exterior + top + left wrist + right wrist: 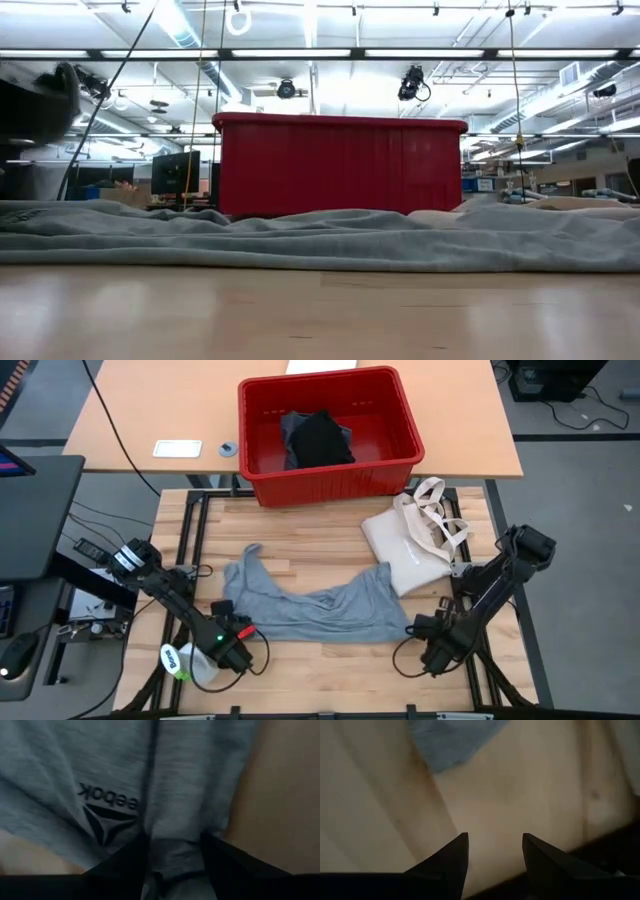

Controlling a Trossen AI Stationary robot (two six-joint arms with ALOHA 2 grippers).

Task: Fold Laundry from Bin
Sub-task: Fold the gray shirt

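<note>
looking straight down, the grey t-shirt [300, 603] lies rumpled across the middle of the wooden table [330, 670], with the left gripper [236, 657] at its 7 o'clock corner and the right gripper [432, 657] off its 4 o'clock edge; to spread it well, each arm probably wants a firm pinch on a hem corner before pulling outward together. the red bin [330, 430] sits at 12 o'clock with a black garment [320, 438] inside, and the cream tote bag [415, 540] at 2 o'clock touches the shirt's edge, so it could drag along or block a flat spread. from table height, the shirt [320, 240] runs as a low ridge in front of the bin [340, 165], only part of the left gripper visible at the upper left. the left wrist view shows the left gripper [172, 855] with its fingers partly apart and a fold of the shirt [190, 780] between them, near the chest logo [107, 800]; whether it is truly pinched i cannot tell. the right wrist view shows the right gripper [495, 855] with fingers partly apart over bare table [520, 785], nothing held, the shirt's corner [452, 740] ahead, so it must reach further.
</note>
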